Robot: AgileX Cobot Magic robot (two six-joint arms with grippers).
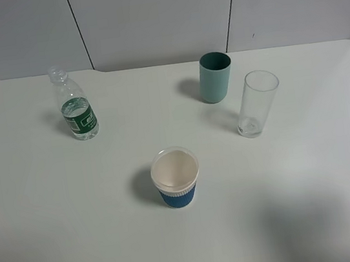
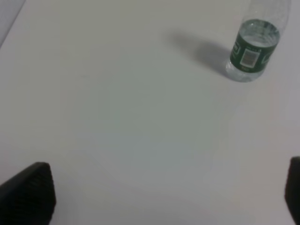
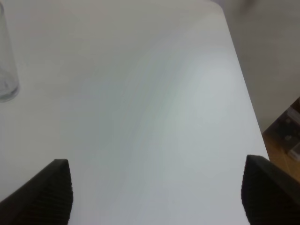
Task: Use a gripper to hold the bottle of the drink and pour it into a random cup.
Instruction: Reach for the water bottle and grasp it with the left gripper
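Uncapped plastic bottle (image 1: 76,112) stands upright, mouth up, ten o'clock from the cup (image 1: 176,178); left gripper (image 2: 161,194) and right gripper (image 3: 157,192) jaws spread wide.

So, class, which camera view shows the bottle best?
The exterior high view: the bottle stands whole, neck to base. In the left wrist view the bottle loses its top; the right wrist view misses it.

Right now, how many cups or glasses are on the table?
3. The white cup sits front centre; the teal tumbler is at the back right; the clear glass stands just right of it. Nothing seems hidden.
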